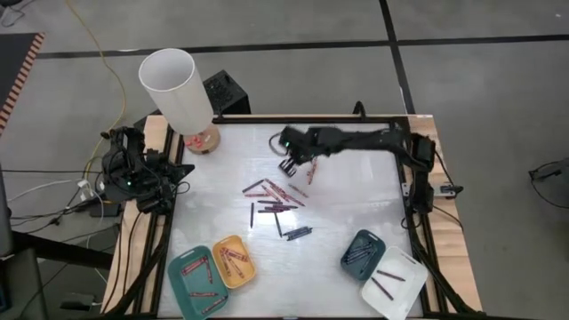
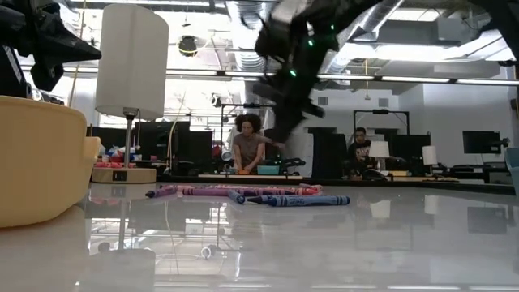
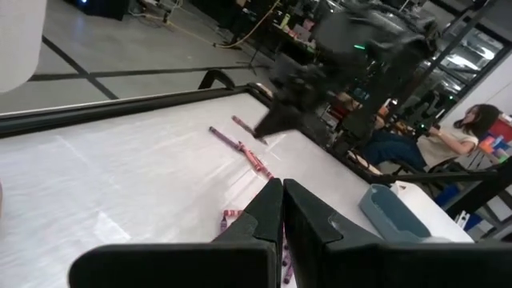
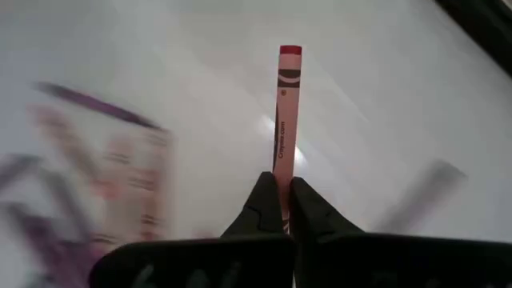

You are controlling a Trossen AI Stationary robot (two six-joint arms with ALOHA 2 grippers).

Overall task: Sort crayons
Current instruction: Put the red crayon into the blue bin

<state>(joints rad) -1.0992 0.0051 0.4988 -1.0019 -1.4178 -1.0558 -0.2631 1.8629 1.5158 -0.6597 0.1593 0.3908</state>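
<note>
Several crayons (image 1: 272,199), red, pink, purple and dark blue, lie scattered at the table's middle and show as a low row in the low view (image 2: 243,195). My right gripper (image 1: 302,165) hangs above the table, on the far side of the scatter, shut on a red crayon (image 4: 285,104). In the low view it (image 2: 284,89) is a dark blur high over the table. My left gripper (image 3: 282,200) is shut on nothing, beyond the table's left edge (image 1: 133,173). My right gripper pinches the red crayon around its middle between its two fingertips. The fingers slant down and the crayon lies crosswise to them. The crayon (image 1: 311,172) is lifted clear of the table.
Crayons lie in a teal tray (image 1: 182,283) and a yellow tray (image 1: 242,274) at the near left, and in a dark-blue tray (image 1: 348,258) and a white tray (image 1: 407,293) at the near right. A white-shaded lamp (image 1: 176,87) stands at the far left corner.
</note>
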